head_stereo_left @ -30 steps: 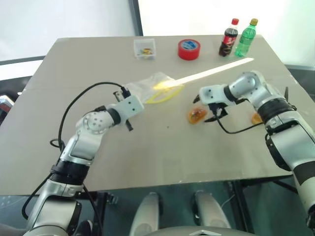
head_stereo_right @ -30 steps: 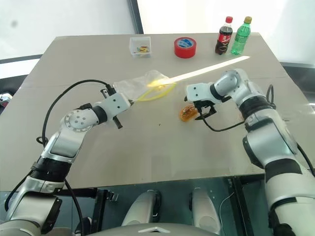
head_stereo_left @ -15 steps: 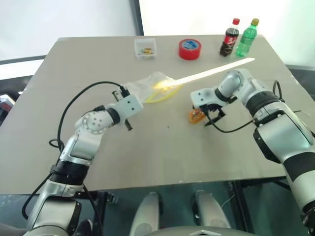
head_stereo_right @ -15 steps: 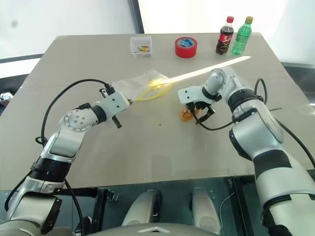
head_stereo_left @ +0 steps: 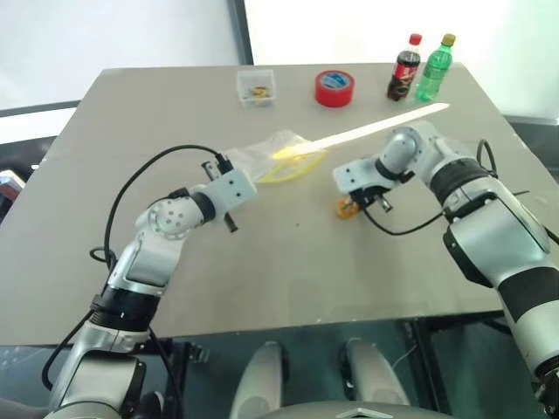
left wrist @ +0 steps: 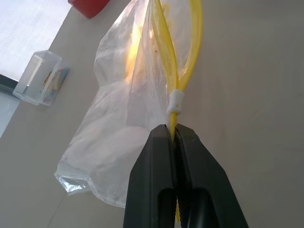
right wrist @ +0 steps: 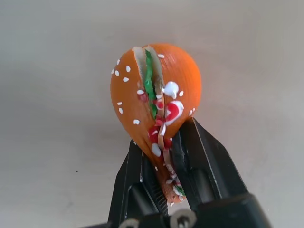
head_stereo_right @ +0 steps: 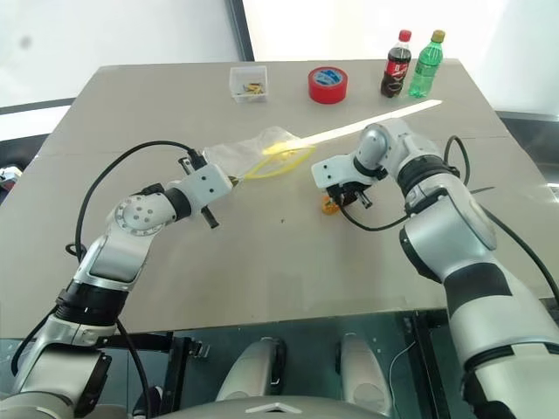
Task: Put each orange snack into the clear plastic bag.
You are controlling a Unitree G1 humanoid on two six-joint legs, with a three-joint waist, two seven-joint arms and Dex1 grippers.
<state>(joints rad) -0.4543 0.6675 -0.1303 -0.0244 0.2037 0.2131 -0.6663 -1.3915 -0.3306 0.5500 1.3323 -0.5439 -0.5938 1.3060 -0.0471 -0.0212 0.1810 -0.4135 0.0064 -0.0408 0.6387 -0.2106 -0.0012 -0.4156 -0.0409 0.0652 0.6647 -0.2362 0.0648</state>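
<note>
An orange snack [right wrist: 154, 99], printed like a burger with white speckles, lies on the grey table [head_stereo_left: 288, 262] right of centre. My right gripper [right wrist: 164, 137] points down at it and is shut on its near edge; from the head the orange snack [head_stereo_left: 347, 208] shows just under that hand. The clear plastic bag [head_stereo_left: 272, 150] lies crumpled left of it, its yellow strip [left wrist: 176, 71] bowed open in a loop. My left gripper [left wrist: 174, 130] is shut on the end of that strip, beside the small white slider.
Along the far edge stand a small clear box [head_stereo_left: 257, 85], a red tape roll [head_stereo_left: 334, 87], a cola bottle [head_stereo_left: 403, 68] and a green bottle [head_stereo_left: 434, 66]. A bright stripe of sunlight crosses the table between bag and bottles.
My right gripper tipped down over the orange snack and shut on it. The left arm and the bag kept still.
</note>
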